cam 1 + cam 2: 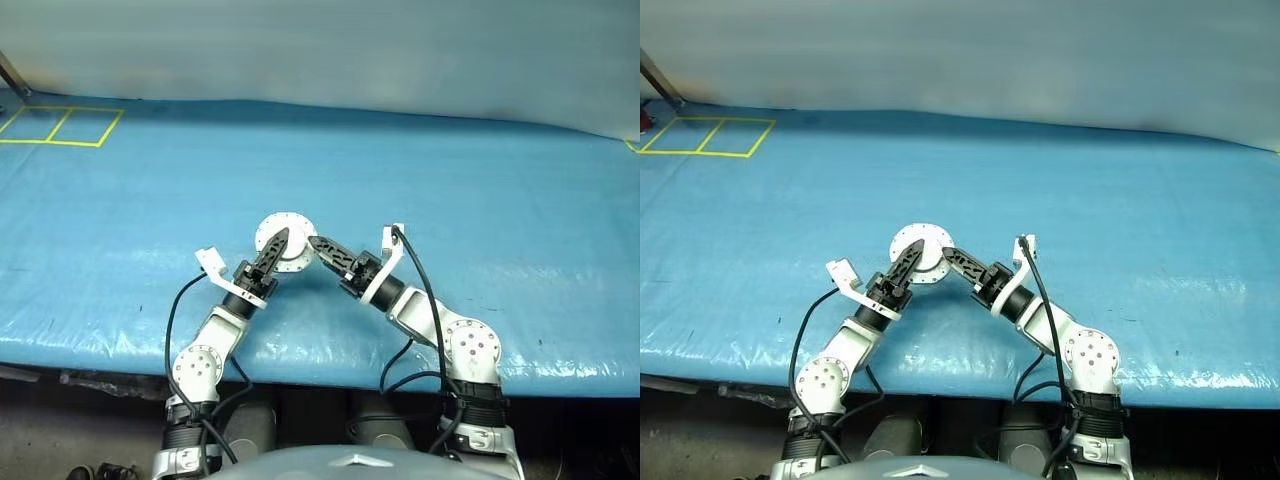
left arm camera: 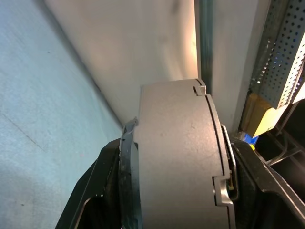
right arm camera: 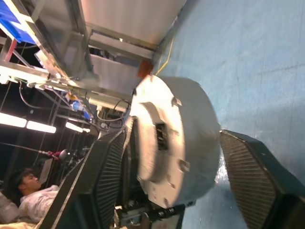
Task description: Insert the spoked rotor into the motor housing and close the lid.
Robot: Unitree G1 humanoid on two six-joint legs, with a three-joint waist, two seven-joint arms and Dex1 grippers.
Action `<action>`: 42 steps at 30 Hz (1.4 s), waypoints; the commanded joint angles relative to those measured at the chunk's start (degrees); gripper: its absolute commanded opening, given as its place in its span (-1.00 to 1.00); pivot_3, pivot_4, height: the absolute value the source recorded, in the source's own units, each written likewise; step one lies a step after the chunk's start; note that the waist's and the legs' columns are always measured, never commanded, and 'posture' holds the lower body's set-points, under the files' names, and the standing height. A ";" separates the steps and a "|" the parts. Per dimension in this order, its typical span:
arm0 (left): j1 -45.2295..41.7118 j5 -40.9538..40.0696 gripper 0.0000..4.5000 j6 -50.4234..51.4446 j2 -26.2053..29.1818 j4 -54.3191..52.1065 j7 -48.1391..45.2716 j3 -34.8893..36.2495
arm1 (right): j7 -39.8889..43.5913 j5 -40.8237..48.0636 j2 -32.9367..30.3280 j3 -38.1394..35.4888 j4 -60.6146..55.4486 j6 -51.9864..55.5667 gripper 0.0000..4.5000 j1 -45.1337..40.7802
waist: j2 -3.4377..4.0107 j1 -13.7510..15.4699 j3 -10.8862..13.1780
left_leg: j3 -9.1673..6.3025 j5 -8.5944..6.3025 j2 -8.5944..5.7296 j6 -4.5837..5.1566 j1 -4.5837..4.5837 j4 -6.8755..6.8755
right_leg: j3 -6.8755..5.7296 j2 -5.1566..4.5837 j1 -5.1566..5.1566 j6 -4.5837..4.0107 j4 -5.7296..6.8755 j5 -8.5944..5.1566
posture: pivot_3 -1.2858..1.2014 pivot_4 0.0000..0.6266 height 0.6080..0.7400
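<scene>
Currently the motor housing [image 1: 284,241] is held up off the blue surface [image 1: 480,200], between the two pincers, with its pale round face and ring of small holes turned toward the head camera.

Left pincer [image 1: 272,253]: grasping the motor housing. In the left wrist view the dark grey side wall of the housing [image 2: 176,157] fills the gap between the two black fingers [image 2: 95,191], and both fingers lie against it. A thin silver rim, probably the lid [image 2: 228,157], runs along one edge of the casing next to one finger; whether it is fully seated cannot be told.

Right pincer [image 1: 322,247]: released. In the right wrist view the housing [image 3: 176,143] stands between its ribbed black pads [image 3: 248,171]; one pad stands apart from the flat face, the other is close beside the curved wall.

A person [image 3: 24,195] appears in the background beyond the right pincer.
</scene>
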 commanded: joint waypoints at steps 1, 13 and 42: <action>-0.88 1.42 0.18 -5.49 -4.60 0.11 4.06 2.89 | -0.48 -2.92 1.08 -0.51 -1.83 -4.61 0.55 -1.19 | -0.01 0.08 0.01 | -0.01 0.00 0.00 0.00 0.00 0.00 | -0.01 0.01 0.00 0.00 0.00 0.00 | 0.03 -0.52 1.00; -11.04 4.72 0.18 -28.46 -3.26 9.36 24.72 18.51 | -1.28 -8.69 1.76 -1.44 -1.74 -9.86 0.55 -0.27 | -0.24 0.81 0.11 | -0.03 0.00 -0.02 -0.01 0.01 0.01 | 0.00 0.01 0.05 0.04 -0.03 0.04 | 0.03 -0.52 1.00; -3.59 49.93 0.99 -35.04 29.39 -8.69 -7.68 -21.38 | 16.69 -52.09 -21.23 10.27 2.07 -43.98 0.57 1.82 | -0.02 0.21 -0.01 | 0.52 -0.06 -0.08 0.04 0.38 -0.02 | 0.37 -0.07 0.18 0.10 -0.03 0.07 | 0.03 -0.52 1.00</action>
